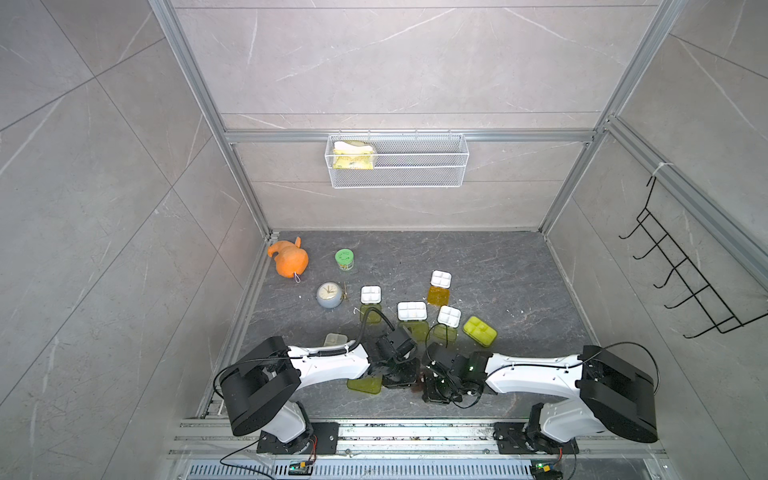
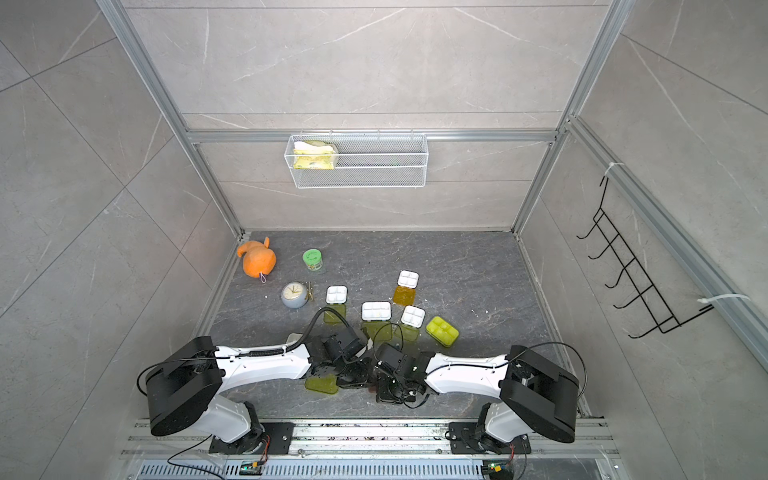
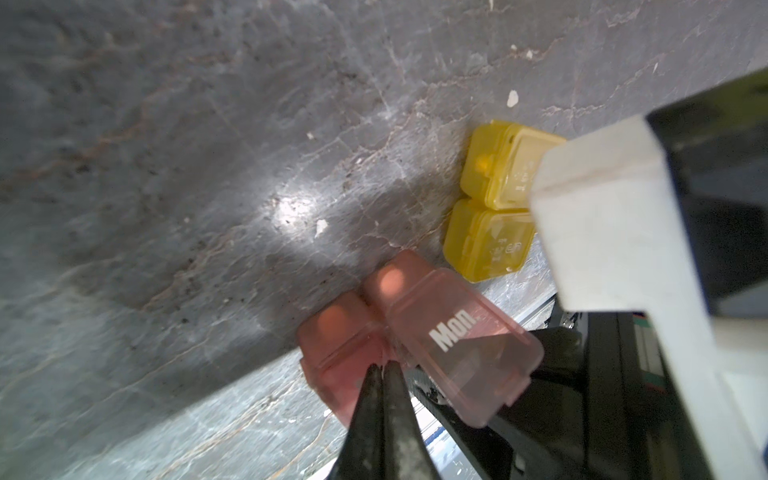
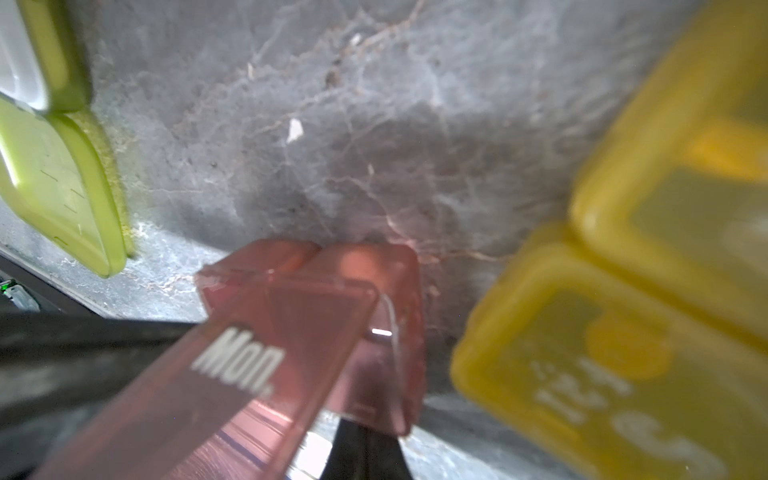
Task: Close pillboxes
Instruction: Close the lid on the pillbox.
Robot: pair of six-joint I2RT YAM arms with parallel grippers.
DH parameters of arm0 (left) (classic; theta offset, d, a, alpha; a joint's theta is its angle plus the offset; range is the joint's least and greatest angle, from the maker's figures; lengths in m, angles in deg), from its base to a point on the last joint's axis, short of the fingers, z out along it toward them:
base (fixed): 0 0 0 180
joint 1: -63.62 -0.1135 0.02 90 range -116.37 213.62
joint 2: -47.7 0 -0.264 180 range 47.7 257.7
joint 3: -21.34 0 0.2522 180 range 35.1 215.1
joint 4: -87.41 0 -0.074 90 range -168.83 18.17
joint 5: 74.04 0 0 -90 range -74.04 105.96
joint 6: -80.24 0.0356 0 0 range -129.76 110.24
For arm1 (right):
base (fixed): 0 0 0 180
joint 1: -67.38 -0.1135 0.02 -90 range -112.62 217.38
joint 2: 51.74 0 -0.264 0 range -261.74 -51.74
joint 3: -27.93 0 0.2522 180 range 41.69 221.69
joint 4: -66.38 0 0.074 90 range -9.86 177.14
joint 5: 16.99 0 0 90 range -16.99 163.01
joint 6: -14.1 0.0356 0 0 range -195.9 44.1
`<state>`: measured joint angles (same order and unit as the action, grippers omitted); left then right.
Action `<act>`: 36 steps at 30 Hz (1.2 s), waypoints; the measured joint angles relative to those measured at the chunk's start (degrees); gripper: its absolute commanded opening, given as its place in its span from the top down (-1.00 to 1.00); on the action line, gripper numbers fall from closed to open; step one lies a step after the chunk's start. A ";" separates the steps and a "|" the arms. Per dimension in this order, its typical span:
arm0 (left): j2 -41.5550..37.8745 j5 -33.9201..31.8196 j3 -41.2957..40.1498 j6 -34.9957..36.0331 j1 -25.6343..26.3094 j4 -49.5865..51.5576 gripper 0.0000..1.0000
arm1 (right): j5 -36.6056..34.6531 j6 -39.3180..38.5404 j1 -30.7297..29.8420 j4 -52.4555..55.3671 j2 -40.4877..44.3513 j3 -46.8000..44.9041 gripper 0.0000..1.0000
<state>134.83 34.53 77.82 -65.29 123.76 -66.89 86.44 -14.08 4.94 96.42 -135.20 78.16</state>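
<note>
A tiny pink pillbox (image 3: pixel 353 332) with its "Mon" lid (image 3: pixel 465 336) raised sits at the front of the floor between both arms. The shut tips of my left gripper (image 3: pixel 384 368) touch its open edge. My right gripper (image 4: pixel 365 434) reaches it from the opposite side, its tips hidden behind the box (image 4: pixel 374 324). A tiny amber pillbox (image 3: pixel 490 199) lies closed beside it. Farther back, several white-tray pillboxes (image 1: pixel 412 311) lie open with yellow-green lids, one with an orange lid (image 1: pixel 438 296). One yellow-green pillbox (image 1: pixel 480 331) is closed.
An orange plush toy (image 1: pixel 289 259), a green-lidded jar (image 1: pixel 345 258) and a small grey clock (image 1: pixel 329 294) stand at the back left. A wire basket (image 1: pixel 397 166) hangs on the back wall, a black hook rack (image 1: pixel 685 270) on the right wall.
</note>
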 measured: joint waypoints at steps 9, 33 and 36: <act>-0.28 0.00 -0.76 0.00 0.31 -1.20 1.00 | -0.33 0.17 0.00 -0.22 0.24 -0.17 1.00; -1.18 -0.52 -0.98 0.00 0.33 0.15 1.00 | -2.80 -0.44 0.07 3.04 4.52 -0.20 1.00; -1.44 -0.57 -0.98 0.00 0.33 0.79 1.00 | -3.45 -0.90 0.07 4.52 6.40 -0.02 1.00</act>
<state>133.39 33.96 76.84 -65.29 124.09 -66.10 82.99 -14.98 5.01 100.94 -128.79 78.14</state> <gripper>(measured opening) 0.045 0.044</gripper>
